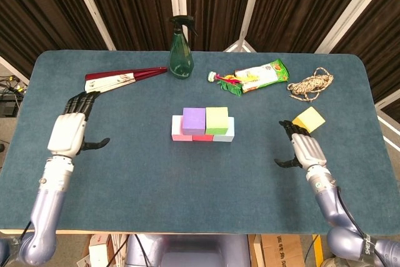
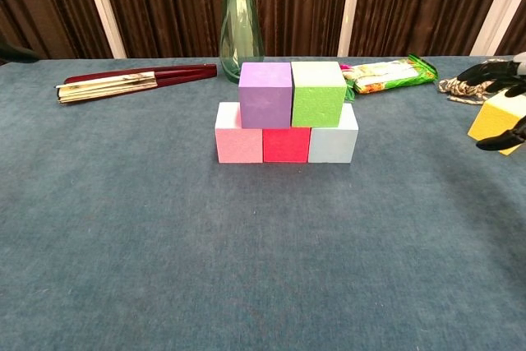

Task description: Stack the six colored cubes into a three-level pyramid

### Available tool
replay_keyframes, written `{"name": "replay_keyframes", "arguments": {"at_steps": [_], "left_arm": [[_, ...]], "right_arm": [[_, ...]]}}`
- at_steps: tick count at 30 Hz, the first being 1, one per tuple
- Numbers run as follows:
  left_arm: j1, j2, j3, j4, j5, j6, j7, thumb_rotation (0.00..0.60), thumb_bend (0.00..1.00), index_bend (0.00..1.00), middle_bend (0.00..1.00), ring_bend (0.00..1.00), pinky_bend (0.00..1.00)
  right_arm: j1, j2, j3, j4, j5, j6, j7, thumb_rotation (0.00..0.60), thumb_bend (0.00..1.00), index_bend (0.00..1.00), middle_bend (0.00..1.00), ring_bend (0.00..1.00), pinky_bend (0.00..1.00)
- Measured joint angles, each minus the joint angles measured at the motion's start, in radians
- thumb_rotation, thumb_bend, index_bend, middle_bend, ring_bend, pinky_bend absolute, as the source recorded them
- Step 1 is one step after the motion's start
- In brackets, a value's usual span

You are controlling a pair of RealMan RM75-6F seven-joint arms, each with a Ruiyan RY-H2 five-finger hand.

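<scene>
Yellow foam cube (image 1: pixel 309 119) sits just beyond the right hand (image 1: pixel 304 149), whose spread fingers hold nothing; the left hand (image 1: pixel 69 131), also spread, hovers well left of the five-cube stack (image 1: pixel 203 125).

Left hand (image 1: pixel 67 133) and right hand (image 1: pixel 305 150): silver-white ribbed backs, black fingers and thumbs. Forearms glossy lavender-grey, rounded, with segmented silver wrists. Black cable visible beside left forearm, low down.
</scene>
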Motion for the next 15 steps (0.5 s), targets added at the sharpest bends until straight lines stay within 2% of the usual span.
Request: {"name": "replay_keyframes", "arguments": {"at_steps": [5,15], "left_arm": [[0.037,0.026,0.005,0.005,0.033,0.015,-0.022,0.6,0.18,0.0,0.06,0.01,0.0],[0.072,0.048,-0.027,0.006,0.058,-0.004,-0.061,0.6,0.19,0.0,0.06,0.01,0.0]], "right_arm": [[0.021,-0.022,0.005,-0.016,0.027,0.01,-0.024,0.6,0.27,0.0,0.0,0.0,0.0],[0.083,-0.108,0.018,-0.017,0.09,0.035,-0.09,0.6,0.27,0.0,0.0,0.0,0.0]]}}
